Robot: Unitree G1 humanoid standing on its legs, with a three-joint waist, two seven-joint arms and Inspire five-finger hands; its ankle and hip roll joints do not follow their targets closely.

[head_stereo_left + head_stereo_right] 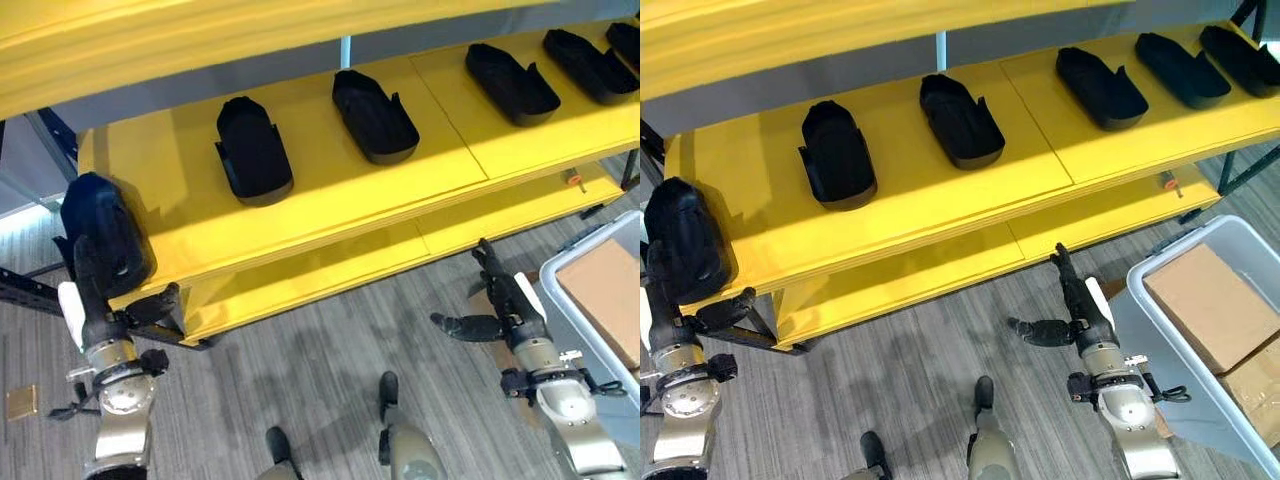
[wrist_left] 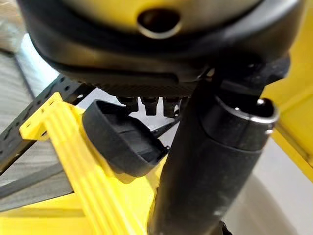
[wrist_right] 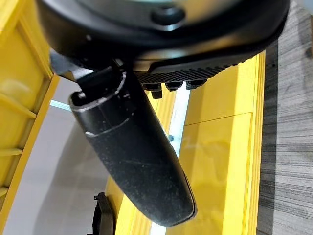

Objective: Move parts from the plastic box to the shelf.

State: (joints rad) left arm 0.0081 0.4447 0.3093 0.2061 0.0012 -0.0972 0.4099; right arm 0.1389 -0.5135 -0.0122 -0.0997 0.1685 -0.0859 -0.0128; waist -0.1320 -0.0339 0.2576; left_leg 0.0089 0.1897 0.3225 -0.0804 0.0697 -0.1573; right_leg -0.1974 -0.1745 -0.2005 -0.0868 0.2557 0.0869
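At the left of the frame, our left hand [image 1: 95, 285] is open near a black part [image 1: 100, 232] at the shelf's [image 1: 330, 180] corner edge. It rests on the shelf, not in our hand. Our right hand [image 1: 505, 300] hangs wide and empty near the box [image 1: 575, 300], lower right.

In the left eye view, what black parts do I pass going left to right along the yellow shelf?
Part near the left hand at the shelf's left end → second part → third part → fourth part → fifth part → sixth part at the view's edge.
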